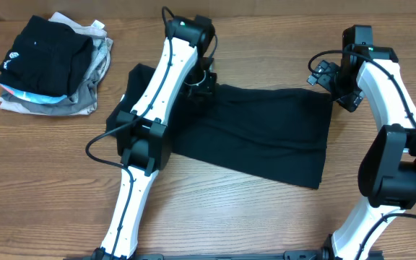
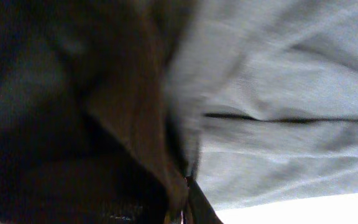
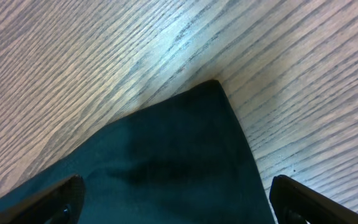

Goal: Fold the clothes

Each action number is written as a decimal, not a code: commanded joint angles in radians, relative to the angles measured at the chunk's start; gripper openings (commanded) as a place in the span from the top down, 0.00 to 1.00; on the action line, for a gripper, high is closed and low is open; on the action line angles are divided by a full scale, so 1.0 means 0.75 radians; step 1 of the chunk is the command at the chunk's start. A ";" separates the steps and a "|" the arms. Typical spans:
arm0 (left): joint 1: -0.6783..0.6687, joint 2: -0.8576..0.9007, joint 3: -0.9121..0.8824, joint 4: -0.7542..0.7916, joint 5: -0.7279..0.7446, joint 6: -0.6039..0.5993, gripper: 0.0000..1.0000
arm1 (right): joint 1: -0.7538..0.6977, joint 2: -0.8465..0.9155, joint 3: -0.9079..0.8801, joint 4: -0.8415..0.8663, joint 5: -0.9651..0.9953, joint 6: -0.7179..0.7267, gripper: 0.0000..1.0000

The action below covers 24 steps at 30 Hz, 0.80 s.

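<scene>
**Shirt half squared up, one tool pinching, the other poised over a corner**

The black shirt (image 1: 266,130) lies flat across the middle of the counter (image 1: 266,217), already drawn into a rough rectangle. A sleeve end pokes out at its left, under the left arm. Lying spread and smooth like this, its edges can be lifted and laid over cleanly. The stack of folded garments (image 1: 49,68) sits well apart at the far left corner, out of the way of the work.

The left arm reaches forward over the shirt's left part, elbow low and wrist bent down above the far edge. The left tool (image 1: 199,81) is pressed together. Dark fabric crowds its wrist view, so it looks to be pinching a fold of the shirt, though the blur leaves that uncertain.

The right arm stands tall at the right side, forearm angled inward and wrist tipped down. The right tool (image 1: 323,74) is spread wide and holds nothing. It hangs just above the shirt's far right corner (image 3: 215,87), which sits centred between its fingers, probably lined up for a grasp.
</scene>
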 commanded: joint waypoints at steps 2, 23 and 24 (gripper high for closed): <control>-0.080 -0.063 -0.010 -0.004 0.102 -0.017 0.70 | -0.017 -0.006 0.009 0.004 -0.003 0.061 0.00; -0.032 -0.339 -0.011 -0.003 0.076 0.051 0.30 | -0.086 -0.006 0.009 0.064 -0.139 0.067 0.00; -0.031 -0.370 -0.011 0.000 0.045 0.053 0.25 | -0.085 -0.006 0.009 0.071 -0.149 0.069 0.00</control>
